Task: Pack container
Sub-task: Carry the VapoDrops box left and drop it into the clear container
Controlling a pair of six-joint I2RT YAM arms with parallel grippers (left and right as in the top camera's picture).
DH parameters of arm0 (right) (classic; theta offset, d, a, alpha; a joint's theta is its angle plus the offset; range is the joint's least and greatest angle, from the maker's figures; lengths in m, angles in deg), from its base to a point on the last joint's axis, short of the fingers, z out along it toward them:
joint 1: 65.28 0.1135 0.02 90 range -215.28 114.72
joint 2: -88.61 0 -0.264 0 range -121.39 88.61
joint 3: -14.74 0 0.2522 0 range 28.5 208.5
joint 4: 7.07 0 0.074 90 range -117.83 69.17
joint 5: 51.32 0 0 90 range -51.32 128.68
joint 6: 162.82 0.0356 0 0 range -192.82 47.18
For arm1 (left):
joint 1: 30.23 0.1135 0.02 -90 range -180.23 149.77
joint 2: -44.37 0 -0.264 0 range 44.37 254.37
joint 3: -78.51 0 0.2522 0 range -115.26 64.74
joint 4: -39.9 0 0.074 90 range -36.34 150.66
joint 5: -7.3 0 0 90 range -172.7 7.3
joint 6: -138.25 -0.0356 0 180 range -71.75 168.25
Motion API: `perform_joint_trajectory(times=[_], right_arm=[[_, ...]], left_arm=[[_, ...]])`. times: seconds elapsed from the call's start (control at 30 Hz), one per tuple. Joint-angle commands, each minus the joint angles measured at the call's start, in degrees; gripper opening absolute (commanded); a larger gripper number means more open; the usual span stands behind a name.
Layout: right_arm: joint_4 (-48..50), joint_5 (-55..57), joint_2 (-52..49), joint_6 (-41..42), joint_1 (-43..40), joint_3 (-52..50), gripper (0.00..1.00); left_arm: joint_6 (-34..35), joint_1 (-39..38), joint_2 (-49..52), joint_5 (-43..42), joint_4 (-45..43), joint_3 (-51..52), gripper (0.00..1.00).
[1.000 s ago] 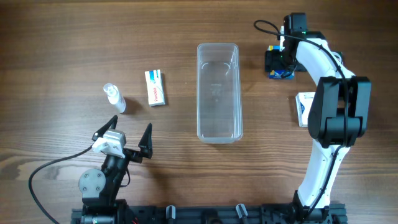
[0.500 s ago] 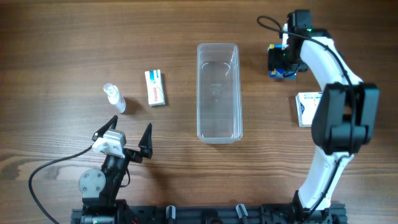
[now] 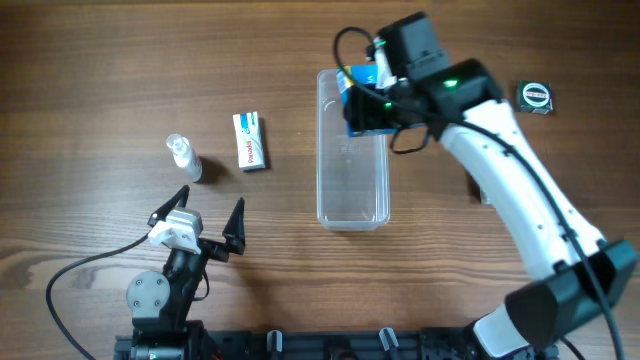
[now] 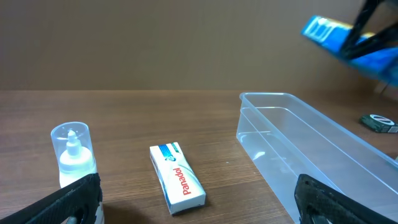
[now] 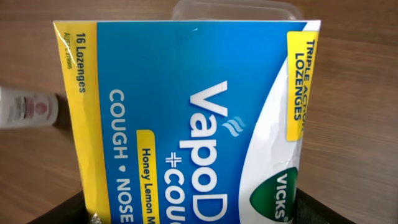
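Your right hand (image 3: 372, 100) is clamped on a blue and yellow lozenge pack (image 3: 358, 88). The right wrist view has the pack (image 5: 186, 124) filling the frame, with the dark fingers (image 5: 65, 211) at its lower corners. The print reads VapoD..., 16 lozenges, honey lemon.

The container (image 3: 352, 150) sits mid-surface, long axis running away from you, upright and open at the top. The pack is in the air over its far end, not inside. In the left wrist view the pack (image 4: 339, 37) is well above the container (image 4: 311, 155) rim. In the right wrist view only the container's rounded end (image 5: 236, 9) peeks out past the pack's top edge.

Your left hand (image 3: 205, 212) is near your edge of the wooden surface (image 3: 100, 60), fingers spread wide and gripping nothing. The left wrist view shows both fingers (image 4: 62, 202) at the bottom corners with nothing held between them.

To the left of the container:
- The white Panadol box (image 3: 250, 140) lies flat, near the container but apart from it (image 4: 177, 177).
- The small clear bottle (image 3: 183, 157) stands further left (image 4: 73, 152).

A square dark item (image 3: 536, 94) lies at far right, well away from the container. I can't tell what it is.
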State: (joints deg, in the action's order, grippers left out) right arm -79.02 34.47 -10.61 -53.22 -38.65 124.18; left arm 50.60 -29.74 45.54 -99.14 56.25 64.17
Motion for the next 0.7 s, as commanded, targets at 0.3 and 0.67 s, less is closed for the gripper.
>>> perform_joint_trajectory(times=[0.3,0.67], right_arm=[[7.41,7.96,-16.83,6.32,1.86,0.04,0.78],[8.50,10.56,-17.29,5.55,1.79,0.11,0.93]], left_arm=[[-0.83,0.37,-0.35,-0.90,0.17,0.26,1.00],[-0.83,0.37,-0.35,-0.90,0.17,0.26,1.00]])
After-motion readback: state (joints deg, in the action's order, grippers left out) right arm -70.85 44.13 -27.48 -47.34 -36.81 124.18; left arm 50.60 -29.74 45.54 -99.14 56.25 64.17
